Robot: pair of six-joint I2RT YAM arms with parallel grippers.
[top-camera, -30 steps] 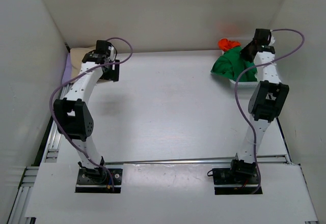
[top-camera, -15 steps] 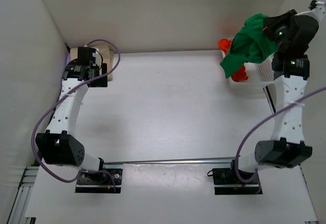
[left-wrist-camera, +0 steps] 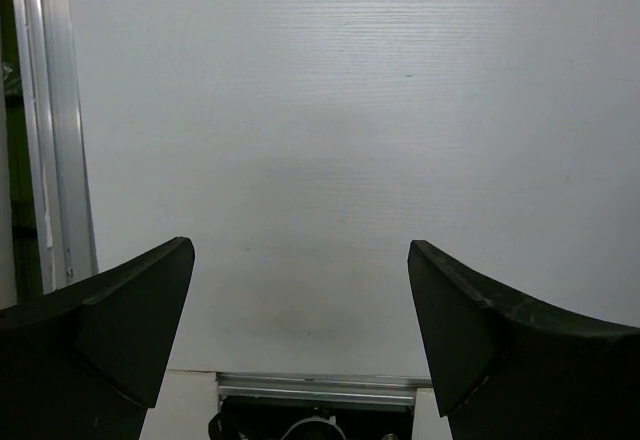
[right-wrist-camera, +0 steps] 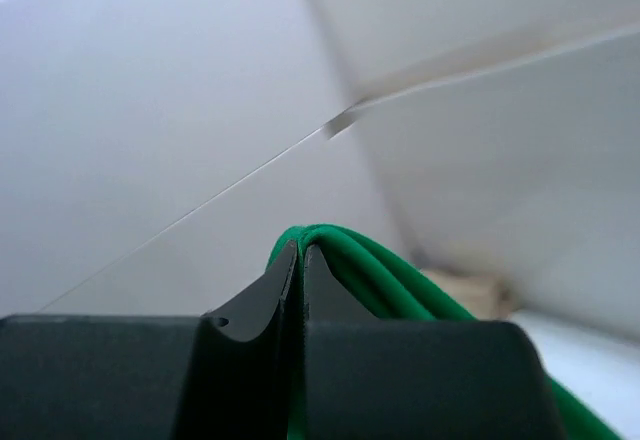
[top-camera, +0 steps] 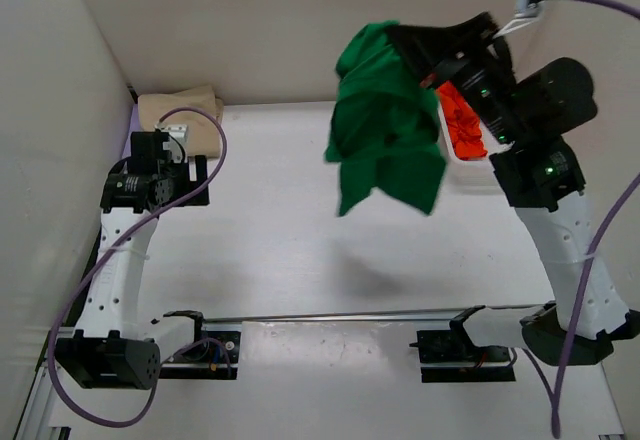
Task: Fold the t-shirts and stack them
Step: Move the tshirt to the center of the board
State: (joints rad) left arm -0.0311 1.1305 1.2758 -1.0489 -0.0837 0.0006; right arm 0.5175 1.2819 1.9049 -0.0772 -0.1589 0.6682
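Green t-shirt [top-camera: 385, 140] bunched, dangling high over the table [top-camera: 280, 240], pinched in the clenched right gripper [right-wrist-camera: 301, 260]. Best lowered slowly to the middle, hem touching first, then dragged flat (left gripper [left-wrist-camera: 300, 250] gaping, empty, near the beige t-shirt [top-camera: 180, 110], free to help). Orange-red t-shirt [top-camera: 462, 120] in the basket [top-camera: 462, 158] at back right. Matte white surface; white walls close around.

orange-red t-shirt [top-camera: 463, 126] half hidden behind green t-shirt [top-camera: 385, 125] and right arm [top-camera: 540, 110], left fingers [left-wrist-camera: 120, 330] cut off below
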